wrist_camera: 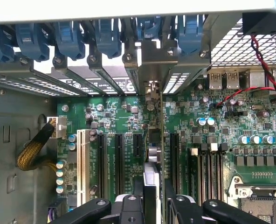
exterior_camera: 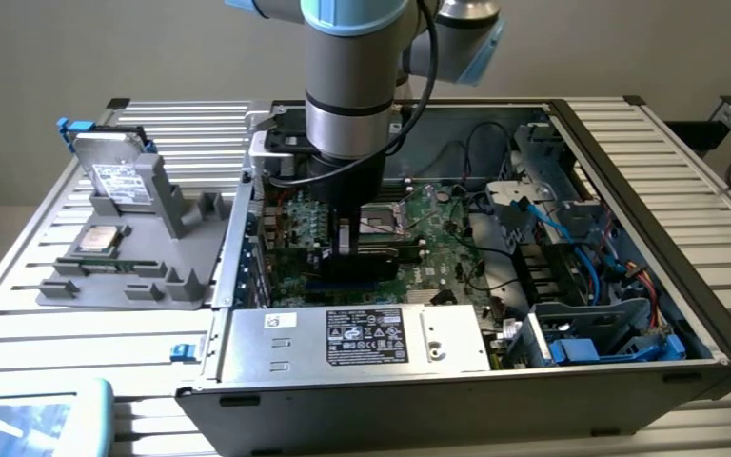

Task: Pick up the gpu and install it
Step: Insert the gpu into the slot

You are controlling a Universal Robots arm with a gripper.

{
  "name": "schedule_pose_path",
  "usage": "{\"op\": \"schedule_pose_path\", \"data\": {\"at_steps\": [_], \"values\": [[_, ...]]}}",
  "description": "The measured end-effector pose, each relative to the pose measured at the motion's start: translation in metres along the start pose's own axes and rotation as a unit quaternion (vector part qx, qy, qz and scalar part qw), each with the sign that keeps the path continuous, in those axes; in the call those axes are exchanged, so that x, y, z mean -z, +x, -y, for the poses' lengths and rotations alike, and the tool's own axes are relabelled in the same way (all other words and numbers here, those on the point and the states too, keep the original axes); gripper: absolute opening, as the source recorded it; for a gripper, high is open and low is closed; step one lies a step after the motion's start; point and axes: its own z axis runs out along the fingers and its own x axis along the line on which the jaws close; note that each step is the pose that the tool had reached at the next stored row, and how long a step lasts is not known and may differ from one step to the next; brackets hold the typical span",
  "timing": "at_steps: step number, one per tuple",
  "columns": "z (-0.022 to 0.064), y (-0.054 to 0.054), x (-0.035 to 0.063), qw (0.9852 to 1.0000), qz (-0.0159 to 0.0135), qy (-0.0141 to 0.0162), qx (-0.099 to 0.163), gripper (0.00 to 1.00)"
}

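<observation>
My gripper [exterior_camera: 355, 240] is down inside the open computer case [exterior_camera: 670, 181], over the green motherboard [exterior_camera: 448, 228]. It is shut on the gpu [exterior_camera: 368, 257], which it holds upright. In the wrist view the gpu [wrist_camera: 153, 154] is edge-on, a thin card running from between my black fingers [wrist_camera: 128, 210] toward the case's rear wall. Its silver bracket end [wrist_camera: 150, 91] lies near the slot openings there. The card stands among the black expansion slots [wrist_camera: 119, 154] of the motherboard [wrist_camera: 114, 112]; I cannot tell whether its lower edge is seated in a slot.
A grey holder [exterior_camera: 149, 276] with a silver hard drive [exterior_camera: 118, 176] stands outside the case on the exterior view's left. The power supply [exterior_camera: 353, 338] lies along the case's front. Cables and blue drive cages [exterior_camera: 582, 286] crowd the right side. Blue bracket clips [wrist_camera: 68, 37] line the rear wall.
</observation>
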Motion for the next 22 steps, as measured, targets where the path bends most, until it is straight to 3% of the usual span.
{"op": "schedule_pose_path", "data": {"at_steps": [22], "values": [[0.0002, 0.0007, -0.0008, 1.0000, 0.0001, -0.0004, 0.009, 0.27]]}}
